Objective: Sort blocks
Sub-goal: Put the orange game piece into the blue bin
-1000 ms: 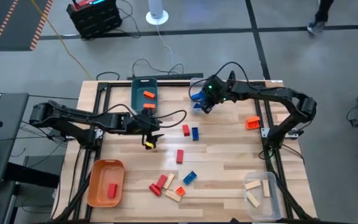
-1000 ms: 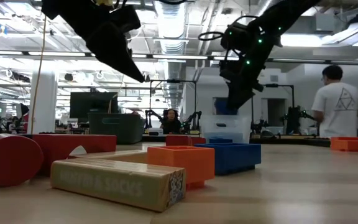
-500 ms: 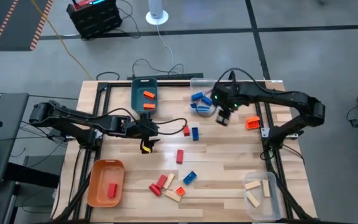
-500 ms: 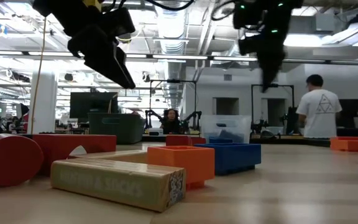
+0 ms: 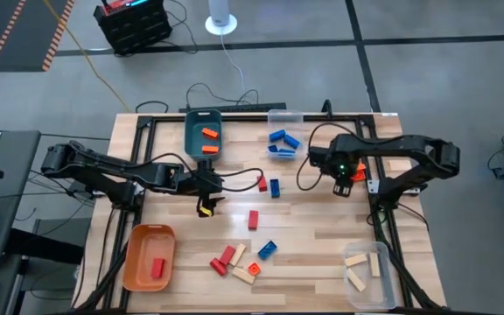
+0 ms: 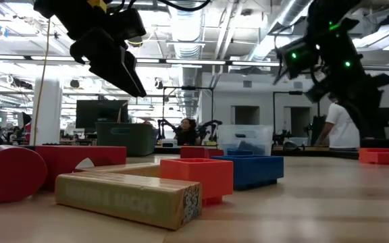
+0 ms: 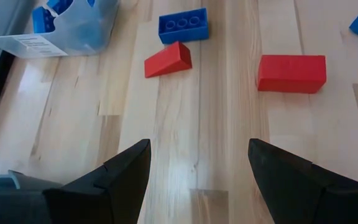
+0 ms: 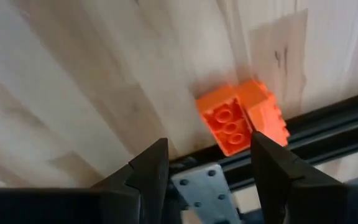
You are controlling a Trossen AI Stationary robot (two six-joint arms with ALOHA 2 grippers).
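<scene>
**Right end effector over an orange block, left one over mid-counter**

From above, we see the left end effector [image 5: 206,206] hovering over the middle of the wooden counter [image 5: 322,227], with the right end effector [image 5: 343,182] near the right edge, just beside an orange block [image 5: 356,173]. The blocks lie scattered: a red wedge [image 5: 262,183] and a blue block [image 5: 275,187] side by side, a red block [image 5: 254,220] below them, and a mixed cluster [image 5: 241,259] near the front. Two orange ones sit in the teal bin [image 5: 203,124], one red in the orange bin [image 5: 138,260], pale wooden ones in the clear bin [image 5: 367,273].

At counter level, we see a pale wooden block [image 6: 128,197] closest, with an orange block [image 6: 196,175] and a blue one [image 6: 252,169] behind it.

Through the left wrist camera, the fingers [image 7: 117,180] stand apart, empty, above bare wood; the red wedge [image 7: 168,60], blue block [image 7: 183,25] and red block [image 7: 291,73] lie ahead.

Through the right wrist camera, its fingers [image 8: 146,171] are half open, with the orange block [image 8: 241,116] lying against the counter's dark frame rail [image 8: 328,127].
</scene>
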